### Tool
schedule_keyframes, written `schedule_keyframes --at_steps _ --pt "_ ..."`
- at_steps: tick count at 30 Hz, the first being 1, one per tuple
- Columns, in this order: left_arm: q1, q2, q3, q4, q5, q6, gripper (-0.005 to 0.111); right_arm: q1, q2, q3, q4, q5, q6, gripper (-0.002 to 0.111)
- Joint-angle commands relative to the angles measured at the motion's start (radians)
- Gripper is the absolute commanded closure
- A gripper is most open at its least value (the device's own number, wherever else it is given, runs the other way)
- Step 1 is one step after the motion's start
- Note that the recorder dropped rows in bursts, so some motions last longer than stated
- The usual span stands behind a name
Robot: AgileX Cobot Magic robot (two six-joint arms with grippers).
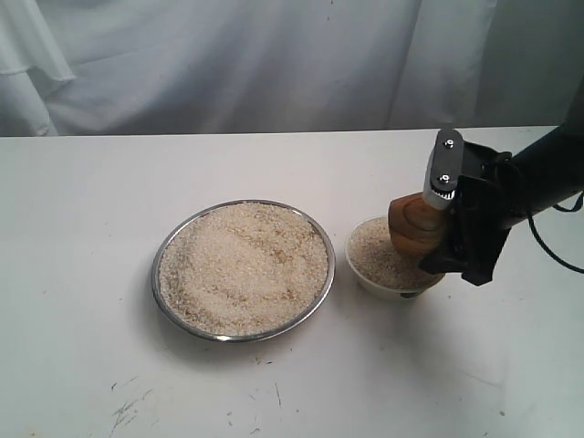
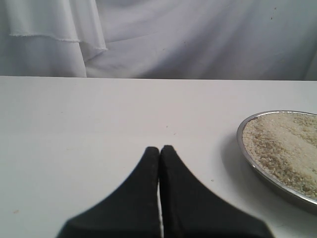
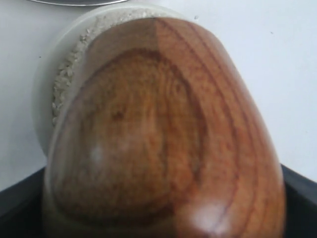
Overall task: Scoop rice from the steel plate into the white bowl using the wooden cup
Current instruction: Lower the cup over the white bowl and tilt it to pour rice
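Observation:
The steel plate [image 1: 243,270] lies mid-table, heaped with rice [image 1: 242,265]; its rim [image 2: 247,153] also shows in the left wrist view. To its right sits the white bowl [image 1: 388,285], holding rice [image 1: 376,257]. My right gripper [image 1: 436,224] is shut on the wooden cup [image 1: 415,225], which is tipped over the bowl with its mouth facing down toward the rice. In the right wrist view the cup's brown base [image 3: 163,134] fills the frame, with the bowl's rim and rice [image 3: 64,84] behind it. My left gripper [image 2: 159,148] is shut and empty over bare table, left of the plate.
The white table [image 1: 91,228] extends left of the plate and toward the front, with small dark scuffs [image 1: 128,411] near the front edge. A pale cloth backdrop [image 1: 274,64] hangs behind the table. A black cable [image 1: 557,260] trails off the right arm.

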Motion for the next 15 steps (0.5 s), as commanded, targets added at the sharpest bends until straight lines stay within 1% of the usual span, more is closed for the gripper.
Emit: schedule_keyframes --at_steps 1,8,15 --pt "-0.002 -0.005 0.005 -0.001 -0.006 -0.003 0.107 0.028 -0.014 0.002 -0.02 -0.031 0.044 0.108" --pt "-0.002 -0.005 0.005 -0.001 -0.006 -0.003 0.107 0.03 -0.055 0.002 -0.042 -0.07 0.044 0.108" --pt "-0.002 -0.005 0.005 -0.001 -0.006 -0.003 0.107 0.03 -0.072 0.002 -0.058 -0.063 0.044 0.108"
